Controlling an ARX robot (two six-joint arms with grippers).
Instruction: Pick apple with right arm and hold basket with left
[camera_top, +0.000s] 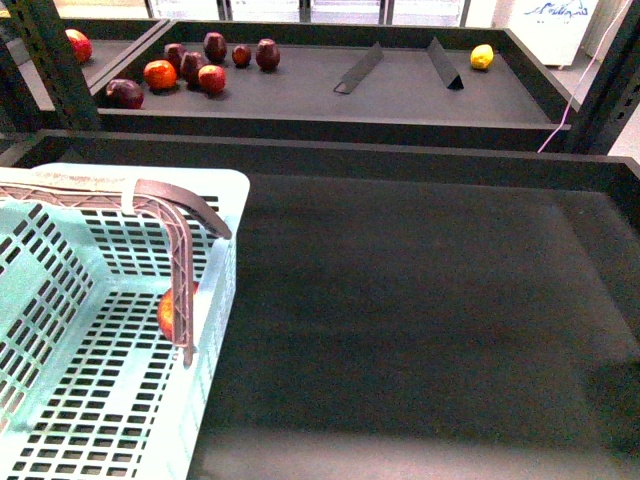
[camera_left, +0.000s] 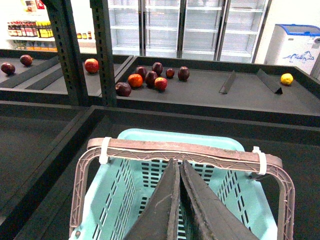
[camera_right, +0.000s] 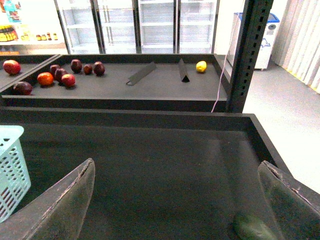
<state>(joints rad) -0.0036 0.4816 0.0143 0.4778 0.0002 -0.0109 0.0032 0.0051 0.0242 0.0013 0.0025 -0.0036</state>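
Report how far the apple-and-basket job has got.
Looks mostly done: an apple lies inside the basket. The right claw is open and empty over the dark shelf. The left claw is shut above the basket handle; an actual grip isn't clear.

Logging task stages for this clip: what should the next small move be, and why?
Probably none beyond holding steady: the apple already lies inside the basket, the right gripper is open and empty, and the left gripper is shut above the basket's handles.

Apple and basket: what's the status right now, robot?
Left gripper shut, above basket. Right gripper open, empty. Apple already lying in basket, partly behind handle. Nothing in the way.
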